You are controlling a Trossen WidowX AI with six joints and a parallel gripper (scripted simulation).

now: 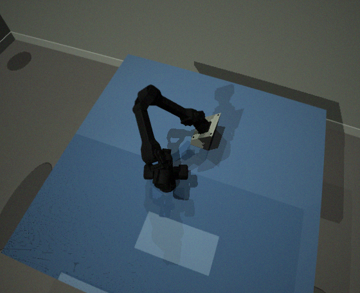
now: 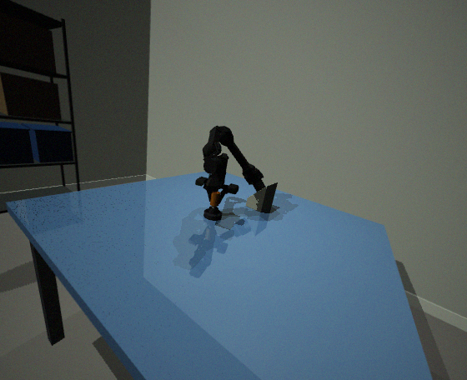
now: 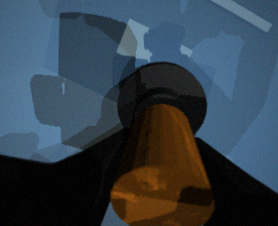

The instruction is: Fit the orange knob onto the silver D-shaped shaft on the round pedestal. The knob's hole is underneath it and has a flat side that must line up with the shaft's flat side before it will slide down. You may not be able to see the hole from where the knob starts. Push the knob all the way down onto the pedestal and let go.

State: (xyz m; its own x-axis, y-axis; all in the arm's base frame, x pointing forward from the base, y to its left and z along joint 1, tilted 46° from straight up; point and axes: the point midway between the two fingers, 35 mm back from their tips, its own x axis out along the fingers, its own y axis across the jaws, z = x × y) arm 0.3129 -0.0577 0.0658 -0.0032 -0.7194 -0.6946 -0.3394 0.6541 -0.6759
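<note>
The orange knob (image 2: pixel 215 198) (image 3: pixel 162 164) is upright and long, with its lower end over the round dark pedestal (image 2: pixel 213 214) (image 3: pixel 162 79). My gripper (image 2: pixel 214 202) (image 3: pixel 161 138) is shut on the knob, one dark finger on each side of it. In the top view the gripper's body (image 1: pixel 164 181) hides the knob and the pedestal. The silver shaft and the knob's hole are hidden, so I cannot tell how their flat sides lie. The knob's lower end looks very close to the pedestal top; whether it touches is unclear.
The arm's pale angled base mount (image 1: pixel 214 123) (image 2: pixel 268 199) stands on the blue table (image 1: pixel 258 154) (image 2: pixel 293 292) behind the pedestal. The arm arches from it over to the pedestal. Shadows and bright light patches lie on the table. A shelf rack (image 2: pixel 65 50) stands beyond the table.
</note>
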